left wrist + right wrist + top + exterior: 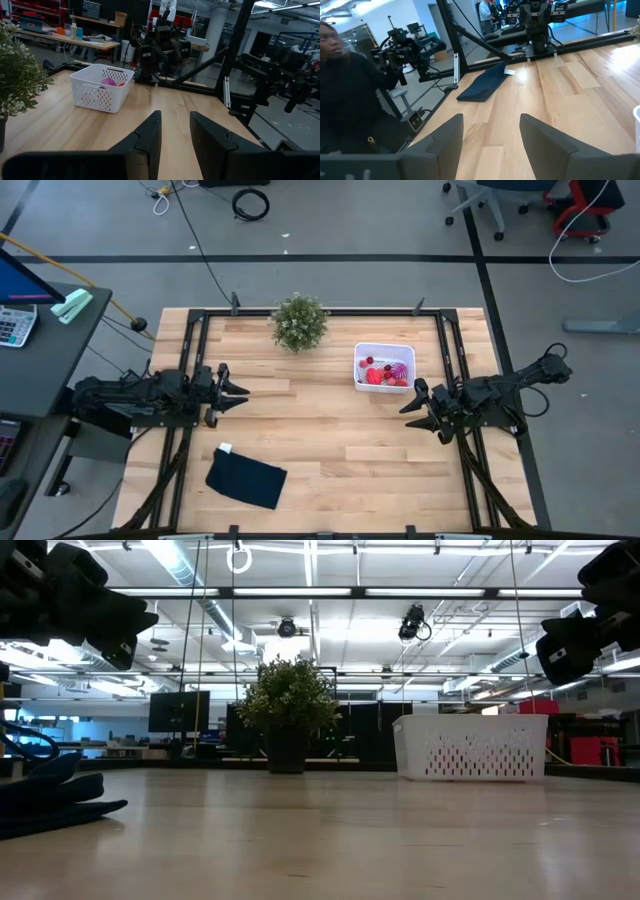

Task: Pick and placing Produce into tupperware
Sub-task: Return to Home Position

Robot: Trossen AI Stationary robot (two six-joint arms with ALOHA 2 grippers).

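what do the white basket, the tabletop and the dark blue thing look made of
The white basket: likely moulded plastic, matte, going by thin walls with regular slots. The tabletop: wood, pale planks with visible grain and joints, slight sheen. The dark blue thing: seemingly soft cloth, folded and creased.

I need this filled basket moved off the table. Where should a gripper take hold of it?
Probably the rim of the basket, from straight above, one finger inside and one outside: the walls are thin, upright and open-topped. The wall away from the right gripper looks best, since the fruit crowds the nearer one.
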